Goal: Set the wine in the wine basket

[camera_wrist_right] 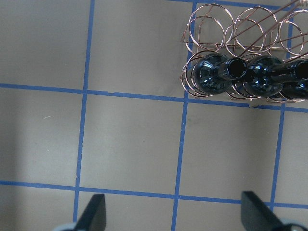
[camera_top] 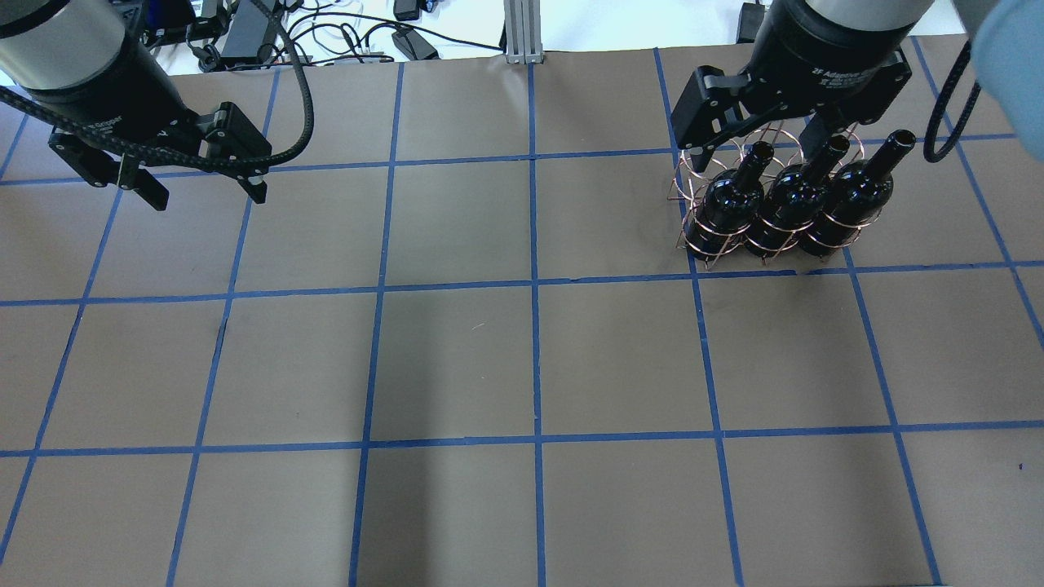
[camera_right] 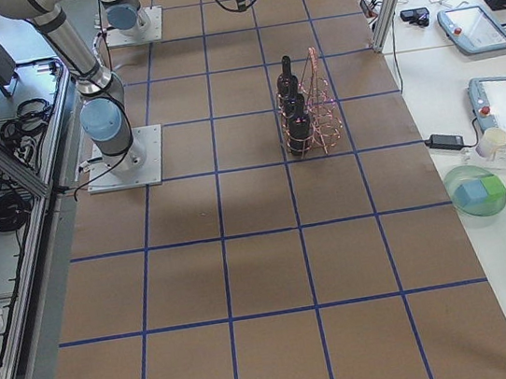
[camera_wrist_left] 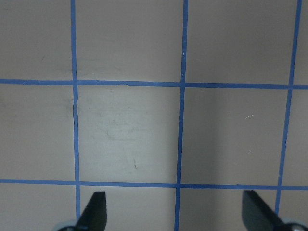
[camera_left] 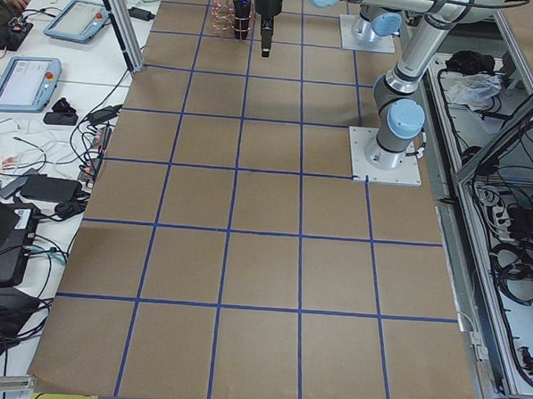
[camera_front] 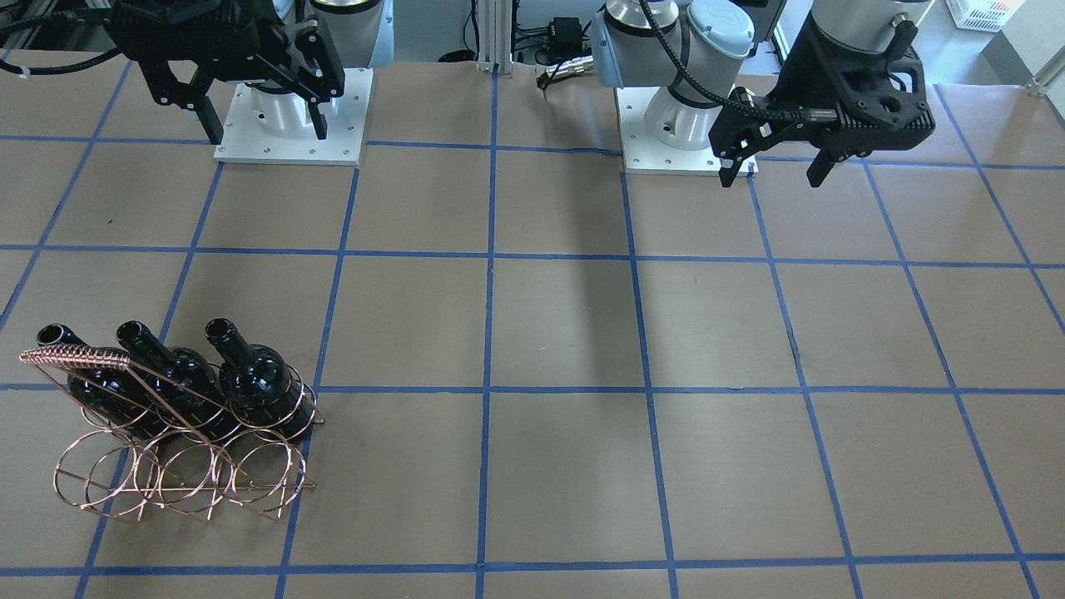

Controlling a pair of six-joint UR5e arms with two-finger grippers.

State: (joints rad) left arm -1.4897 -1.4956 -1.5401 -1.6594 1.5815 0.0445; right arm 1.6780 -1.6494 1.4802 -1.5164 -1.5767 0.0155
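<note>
In the overhead view, small white letters on the black round housing of the right two-finger gripper (camera_top: 746, 145) read "2F Adaptive", and the line runs on past the edge, where I cannot follow it. The black housing of the left two-finger gripper (camera_top: 209, 200) carries the same kind of white print, of which only the word "Gripper" seems readable, because it is blurred. The lit screens of the two grey handheld tablets with red buttons (camera_left: 22, 79) show some marks, but these are too small to read.
</note>
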